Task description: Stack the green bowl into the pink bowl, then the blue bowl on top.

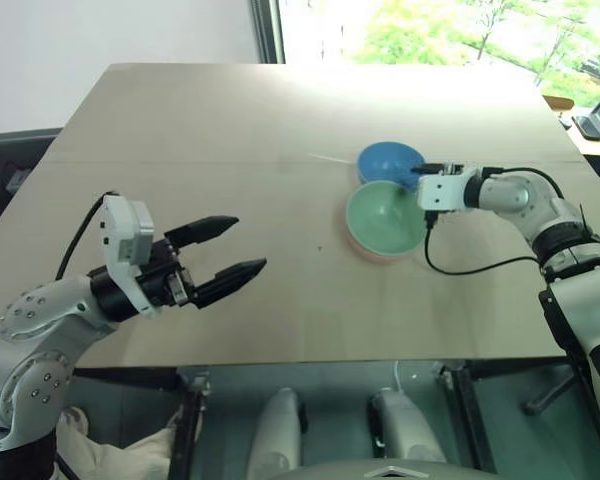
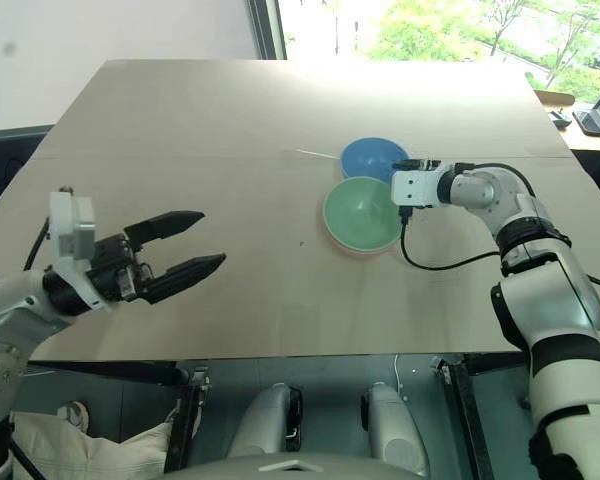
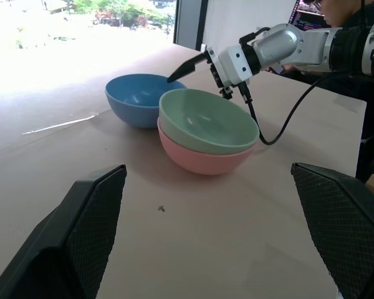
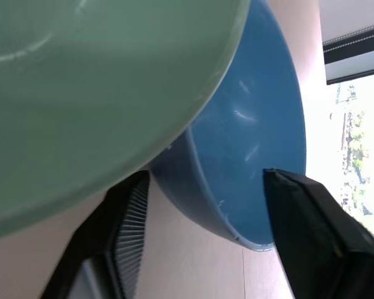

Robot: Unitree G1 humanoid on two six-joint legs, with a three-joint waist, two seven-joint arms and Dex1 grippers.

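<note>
On your table (image 1: 230, 120) the green bowl (image 1: 384, 218) already sits nested inside the pink bowl (image 3: 199, 159), whose rim shows only as a thin salmon edge beneath the green one from the head views. This stack lies right of the table's middle. The blue bowl (image 1: 390, 163) stands upright on the table just beyond the stack, on its far side and slightly to the right, its wall touching or all but touching the green bowl's rim.

Your right gripper (image 4: 206, 230) is at the blue bowl, reaching in from the right across the stack's right edge. In the right wrist view its two fingers straddle the blue bowl's wall at the rim, one finger (image 4: 305, 230) on the inside of the bowl and the other on the outside, next to the green bowl. The jaws stand partly apart with the wall between them; whether the pads already press on the plastic you cannot tell from these views, since a small gap seems to remain on each side. The bowl's base appears to be on the table.

Your left gripper (image 1: 230, 250) hangs over the near left part of the table, well apart from all three bowls, pointing toward the right. Its jaws are spread wide and nothing is between them.

A thin pale streak (image 3: 59, 123) lies on the table left of the blue bowl.
</note>
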